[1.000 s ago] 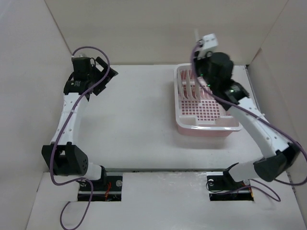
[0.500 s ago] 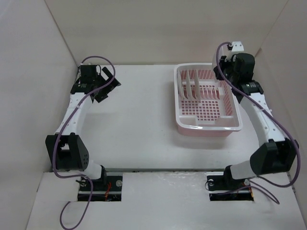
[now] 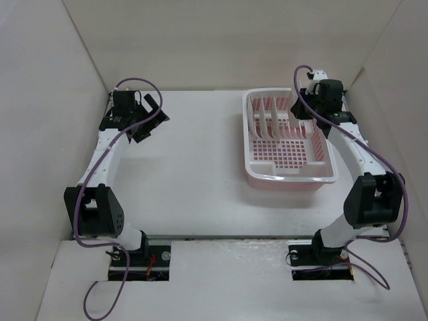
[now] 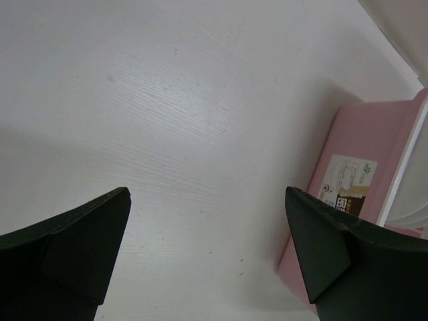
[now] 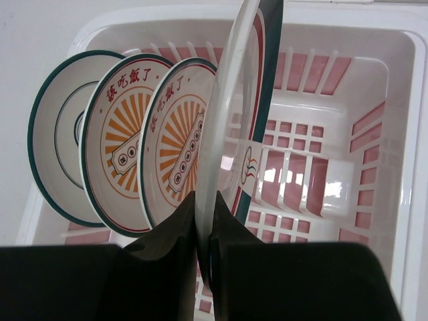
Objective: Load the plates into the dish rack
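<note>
Over dish rack [image 5: 334, 20], right jaws pinch green-rimmed plate [image 5: 237, 100]; left jaws wide apart, empty.

L arm [image 3: 101, 157] & R arm [image 3: 354, 150]: white links, black joints, purple cables [image 3: 85, 304] looped along each, black wedge fingers [image 4: 67, 254].

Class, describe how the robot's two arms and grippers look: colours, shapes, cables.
Both the left arm and the right arm have white tubular links joined by bulky black joint housings. A thin purple cable runs loosely along each, looping free near the wrist. The left gripper and the right gripper have matt black, wedge-shaped fingers. No markings are legible.
</note>
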`<control>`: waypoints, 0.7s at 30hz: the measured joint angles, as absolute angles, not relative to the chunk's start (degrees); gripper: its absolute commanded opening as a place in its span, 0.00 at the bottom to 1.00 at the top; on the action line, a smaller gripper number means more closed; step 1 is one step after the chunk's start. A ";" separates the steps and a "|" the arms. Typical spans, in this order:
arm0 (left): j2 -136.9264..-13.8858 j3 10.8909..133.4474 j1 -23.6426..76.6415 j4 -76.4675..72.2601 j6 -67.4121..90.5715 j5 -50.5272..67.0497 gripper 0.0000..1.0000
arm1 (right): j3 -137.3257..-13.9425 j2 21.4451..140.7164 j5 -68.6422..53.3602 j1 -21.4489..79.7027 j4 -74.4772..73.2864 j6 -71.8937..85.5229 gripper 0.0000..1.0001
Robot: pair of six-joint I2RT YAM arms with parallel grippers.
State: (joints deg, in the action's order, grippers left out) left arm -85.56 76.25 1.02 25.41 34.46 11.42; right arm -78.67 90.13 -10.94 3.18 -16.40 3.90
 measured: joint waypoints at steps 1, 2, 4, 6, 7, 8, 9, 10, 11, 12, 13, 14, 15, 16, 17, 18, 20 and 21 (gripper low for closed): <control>-85.62 76.25 1.02 25.39 34.41 11.53 1.00 | -78.67 90.15 -10.92 3.18 -16.40 3.90 0.00; -85.71 76.25 1.02 25.36 34.35 11.55 1.00 | -78.67 90.17 -10.92 3.18 -16.40 3.92 0.00; -85.93 76.25 1.02 25.36 34.30 11.60 1.00 | -78.61 90.30 -10.90 3.18 -16.36 3.99 0.00; -86.15 76.25 1.02 25.32 34.30 11.60 1.00 | -78.28 90.48 -10.90 3.18 -16.25 4.21 0.00; -86.26 76.25 1.02 25.32 34.30 11.60 1.00 | -78.04 90.65 -10.87 3.18 -16.32 4.40 0.00; -86.32 76.25 1.02 25.32 34.30 11.60 1.00 | -77.87 90.85 -10.87 3.18 -16.36 4.60 0.00; -86.35 76.25 1.02 25.32 34.30 11.62 1.00 | -77.82 91.22 -10.85 3.18 -16.43 4.73 0.00; -86.35 76.25 1.02 25.32 34.30 11.62 1.00 | -77.82 91.61 -10.85 3.18 -16.43 4.86 0.00; -86.35 76.25 1.02 25.30 34.30 11.64 1.00 | -77.78 91.98 -10.81 3.18 -16.38 4.99 0.00; -86.35 76.25 1.02 25.30 34.28 11.64 1.00 | -77.71 92.31 -10.76 3.18 -16.40 5.08 0.00; -86.35 76.25 1.02 25.28 34.30 11.64 1.00 | -77.49 92.58 -10.74 3.18 -16.34 5.23 0.00; -86.37 76.25 1.02 25.30 34.28 11.66 1.00 | -77.28 92.75 -10.70 3.18 -16.40 5.32 0.00; -86.35 76.25 1.02 25.28 34.28 11.68 1.00 | -76.97 92.88 -10.70 3.18 -16.36 5.41 0.00; -86.35 76.25 1.02 25.28 34.30 11.73 1.00 | -76.77 93.03 -10.74 3.18 -16.45 5.54 0.00; -86.35 76.25 1.02 25.28 34.28 11.75 1.00 | -76.69 93.17 -10.76 3.18 -16.45 5.65 0.00; -86.37 76.25 1.02 25.28 34.28 11.77 1.00 | -76.58 93.27 -10.76 3.18 -16.40 5.67 0.00; -86.37 76.25 1.02 25.26 34.28 11.77 1.00 | -76.27 93.32 -10.74 3.18 -16.27 5.85 0.00; -86.37 76.25 1.02 25.26 34.30 11.79 1.00 | -76.16 93.38 -10.74 3.18 -16.27 5.87 0.00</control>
